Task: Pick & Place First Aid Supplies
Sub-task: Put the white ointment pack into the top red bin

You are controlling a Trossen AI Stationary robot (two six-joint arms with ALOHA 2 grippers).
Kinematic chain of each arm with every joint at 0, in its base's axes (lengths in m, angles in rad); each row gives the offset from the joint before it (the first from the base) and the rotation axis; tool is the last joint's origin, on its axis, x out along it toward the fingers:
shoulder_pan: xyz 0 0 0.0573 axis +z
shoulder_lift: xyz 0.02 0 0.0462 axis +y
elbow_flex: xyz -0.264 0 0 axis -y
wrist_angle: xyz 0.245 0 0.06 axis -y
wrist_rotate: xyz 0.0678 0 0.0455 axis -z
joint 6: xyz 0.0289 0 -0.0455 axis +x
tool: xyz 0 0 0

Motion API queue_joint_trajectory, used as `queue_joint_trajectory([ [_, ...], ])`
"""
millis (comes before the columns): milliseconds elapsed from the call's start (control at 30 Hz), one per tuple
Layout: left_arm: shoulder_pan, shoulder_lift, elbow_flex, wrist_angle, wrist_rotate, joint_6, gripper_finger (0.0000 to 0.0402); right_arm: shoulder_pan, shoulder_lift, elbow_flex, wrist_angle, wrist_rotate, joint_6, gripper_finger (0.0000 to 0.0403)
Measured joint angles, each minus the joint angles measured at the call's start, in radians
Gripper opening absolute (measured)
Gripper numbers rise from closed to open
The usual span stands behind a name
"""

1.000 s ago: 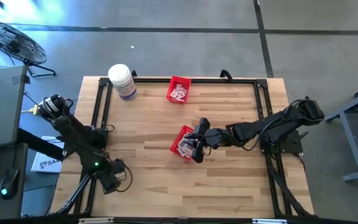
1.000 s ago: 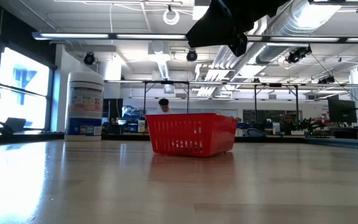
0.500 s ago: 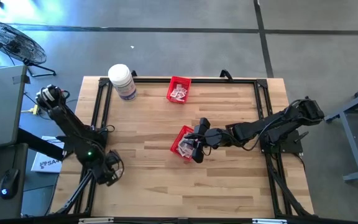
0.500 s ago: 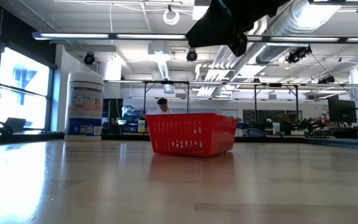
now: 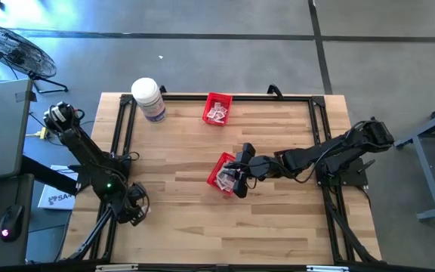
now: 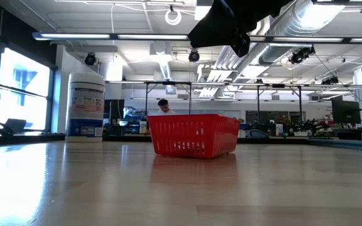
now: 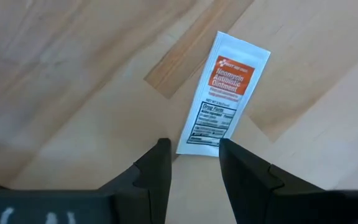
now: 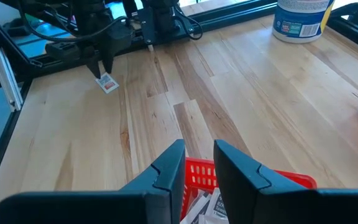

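Note:
One white packet with an orange band and dark print (image 7: 224, 102) lies flat on the wood near the table's left near corner; it also shows in the right wrist view (image 8: 107, 83). My left gripper (image 7: 193, 148) is open just above the packet's near end, a fingertip on either side, touching nothing; in the high view (image 5: 133, 211) it hides most of the packet. My right gripper (image 8: 199, 163) hovers with its fingers a little apart over a red mesh basket (image 5: 219, 172) mid-table, which holds packets (image 8: 207, 204). A second red basket (image 5: 217, 109) with packets stands at the far edge.
A big white jar with a label (image 5: 148, 98) stands at the far left and shows in the low view (image 6: 85, 103). A black frame rail (image 5: 119, 136) runs round the table. Bare wood lies between the two arms (image 5: 180, 189). A person shows far behind the basket (image 6: 163, 107).
My left arm has drawn back a little toward the table's left edge, its gripper shifting slightly with it, then kept still. My right gripper has stayed over the basket.

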Motion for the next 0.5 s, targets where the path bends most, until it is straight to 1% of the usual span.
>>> queue_joint_trajectory([
  [233,0.000,0.000,0.000,0.008,-0.017,-0.023,0.0131,0.000,0.000,0.000,0.000,0.000,0.000,0.0078],
  [367,-0.002,0.001,0.000,0.014,-0.047,-0.054,0.0130,0.000,0.000,0.000,0.000,0.000,0.000,0.0078],
  [500,-0.001,0.003,-0.001,0.047,-0.070,-0.062,0.0109,0.000,0.000,0.000,0.000,0.000,0.000,0.0078],
])
